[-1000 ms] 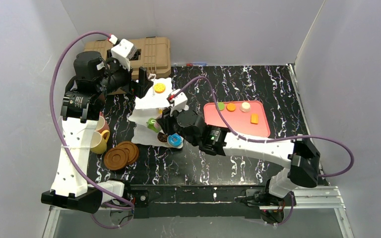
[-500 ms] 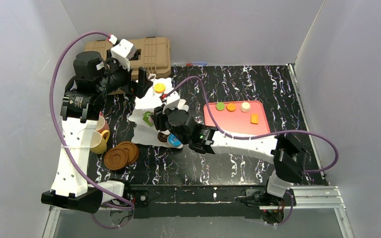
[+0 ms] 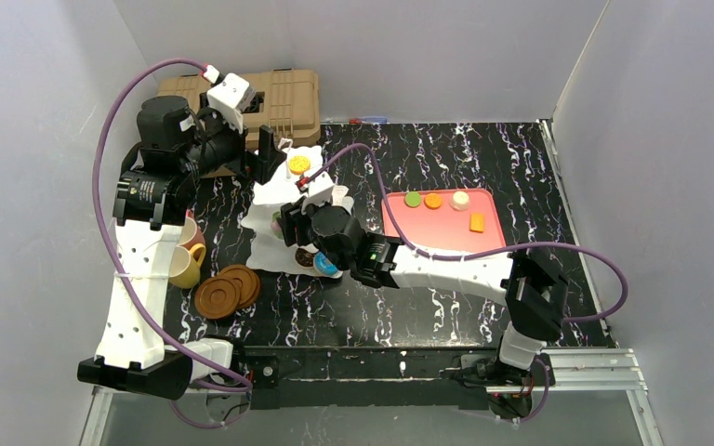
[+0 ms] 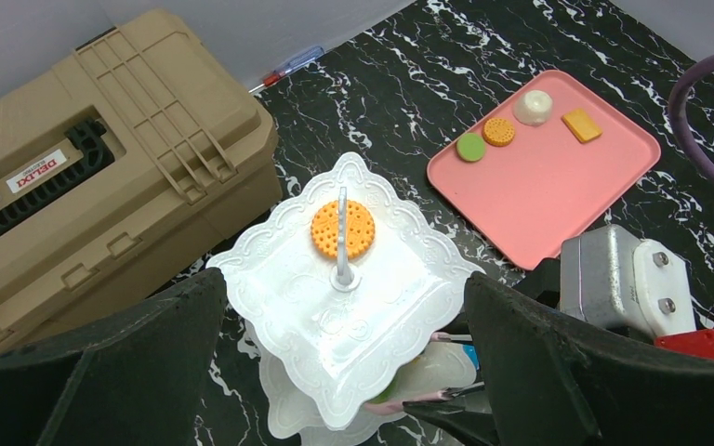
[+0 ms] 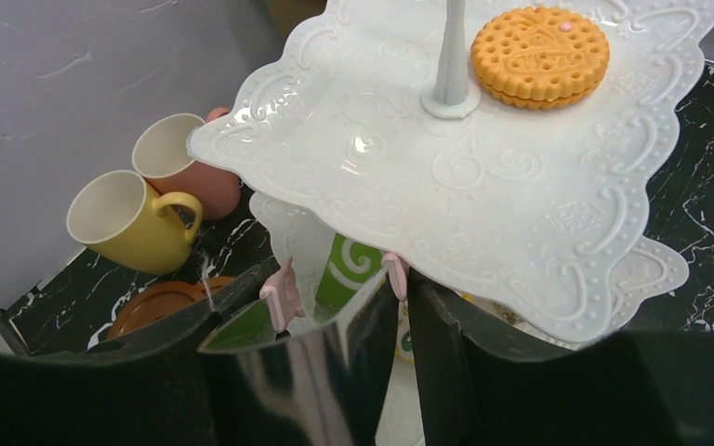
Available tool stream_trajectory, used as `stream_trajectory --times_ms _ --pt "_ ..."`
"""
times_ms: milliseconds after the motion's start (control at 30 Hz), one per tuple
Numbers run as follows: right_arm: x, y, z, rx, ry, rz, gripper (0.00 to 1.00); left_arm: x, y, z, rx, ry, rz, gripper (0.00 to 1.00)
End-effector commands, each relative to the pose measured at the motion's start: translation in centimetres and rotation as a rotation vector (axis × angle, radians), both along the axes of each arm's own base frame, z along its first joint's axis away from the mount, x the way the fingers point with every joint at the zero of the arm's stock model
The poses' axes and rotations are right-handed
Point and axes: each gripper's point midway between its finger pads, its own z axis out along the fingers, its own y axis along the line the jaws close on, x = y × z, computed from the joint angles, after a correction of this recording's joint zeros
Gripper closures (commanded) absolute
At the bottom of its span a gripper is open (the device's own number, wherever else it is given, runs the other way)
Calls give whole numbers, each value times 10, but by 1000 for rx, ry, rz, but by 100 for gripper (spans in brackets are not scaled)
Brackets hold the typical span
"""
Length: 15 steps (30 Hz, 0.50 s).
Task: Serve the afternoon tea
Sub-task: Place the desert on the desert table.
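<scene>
Top view: the white three-tier stand (image 3: 274,190), with scalloped square plates, stands left of centre on the black marbled surface (image 3: 446,158).

Left wrist view: my left hand (image 4: 344,283) is spread wide, its black fingers on either side of the embossed top plate. A round, ridged orange biscuit (image 4: 342,229) lies beside the wire post.

Right wrist view: my right hand (image 5: 339,283) is parted under the top plate. The pink tips of its metal tongs flank a green swirled pastry (image 5: 349,269) on the middle tier, with a gap at one tip.
</scene>
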Motion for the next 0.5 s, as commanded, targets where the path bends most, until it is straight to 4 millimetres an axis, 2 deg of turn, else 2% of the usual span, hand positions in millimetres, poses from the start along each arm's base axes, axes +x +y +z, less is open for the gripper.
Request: stream_trajectory --times_ms 0,167,467 --pt "1 -2 57 132 -53 -10 38 -8 -1 12 -10 -33 -18 2" --pt "-7 -20 59 116 -37 -4 42 -8 0 12 -4 -34 -19 2" --pt "-15 -102 60 88 -6 -92 44 -6 -3 7 13 -31 -48 2"
